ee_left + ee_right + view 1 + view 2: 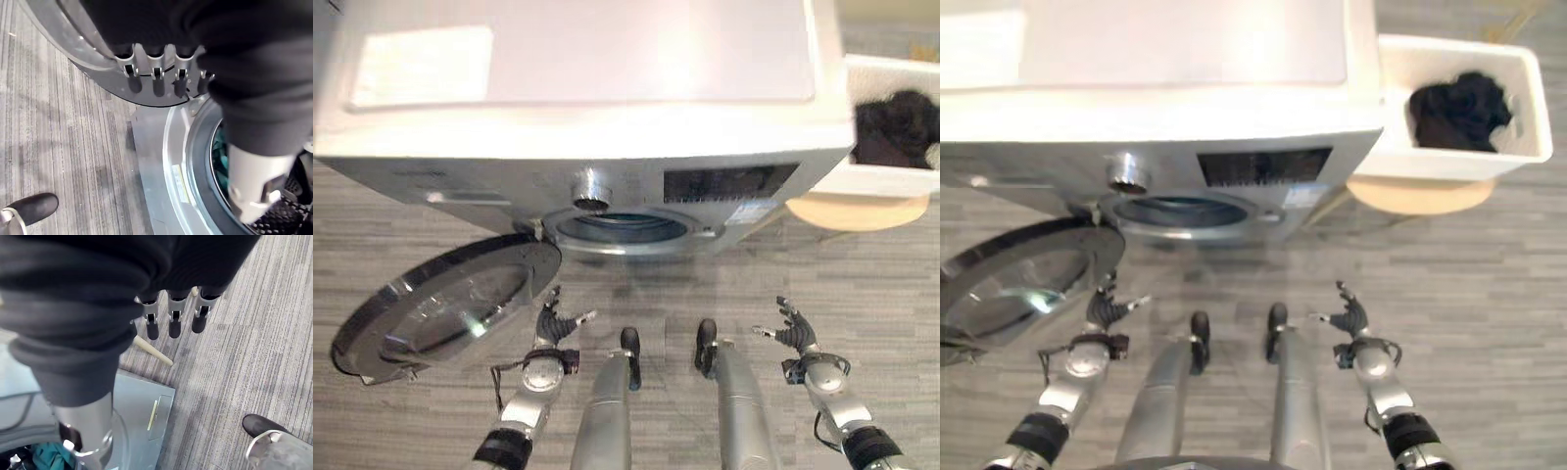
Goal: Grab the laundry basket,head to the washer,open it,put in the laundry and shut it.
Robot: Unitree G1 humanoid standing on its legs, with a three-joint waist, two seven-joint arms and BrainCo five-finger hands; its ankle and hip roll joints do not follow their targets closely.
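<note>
The white front-loading washer stands with its round glass-and-chrome door swung wide to the robot's left, leaving the drum mouth clear for loading — something teal already shows inside in the wrist views. The white plastic laundry basket with dark clothes sits on a round pale wooden chair seat just right of the washer, within reach. The left robot hand hovers beside the door's edge, fingers relaxed and empty; the right robot hand — also spread, holding nothing — hangs well below the basket.
</note>
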